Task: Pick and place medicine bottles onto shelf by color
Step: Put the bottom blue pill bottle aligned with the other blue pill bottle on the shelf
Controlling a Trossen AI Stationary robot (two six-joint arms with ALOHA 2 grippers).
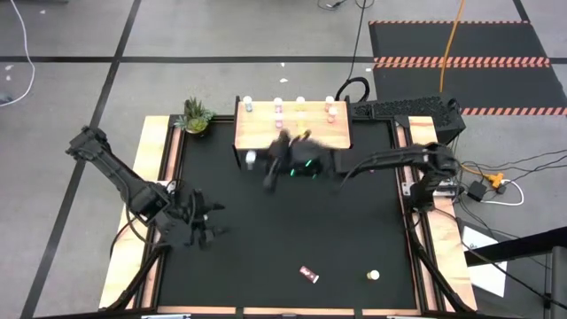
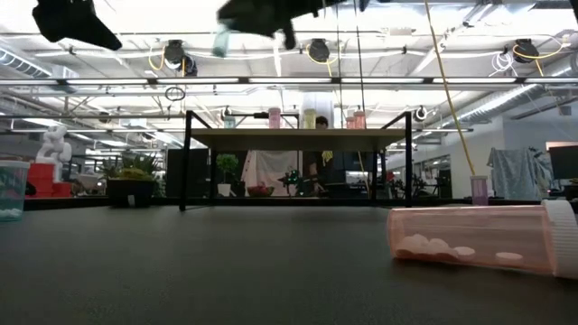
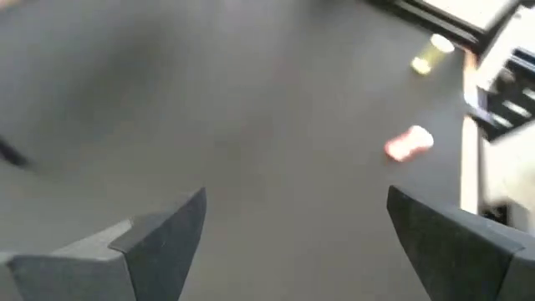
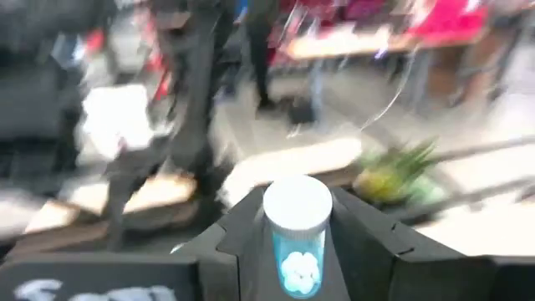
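Matte black mat point(image 1: 266, 239) covers the table inside a pale wooden frame. Over its left side hangs the left gripper point(image 1: 199, 226), its two dark wedge-shaped fingers point(image 3: 167, 242) spread wide with nothing between them. Ahead of it, well apart, two loose bottles lie on their sides on the mat: a pink one point(image 1: 308, 274) and a yellowish one point(image 1: 373, 276), both small translucent cylinders with white caps; from table height the pink one point(image 2: 479, 239) shows white pills inside. Off beyond the left gripper, at the mat's back corner, stands a small green potted plant point(image 1: 196, 116). Just beside it is the shelf point(image 1: 292, 128), a flat, light wooden board on thin dark legs. Along its far edge I count four small bottles: a pale one point(image 1: 249, 105), two pinkish point(image 1: 278, 109) point(image 1: 331, 111) and a yellow point(image 1: 300, 108) one. The right gripper point(image 1: 257, 160) hovers at the shelf's near edge, clamped on a blue-tinted bottle point(image 4: 298, 238) with a round white cap and white pills inside.
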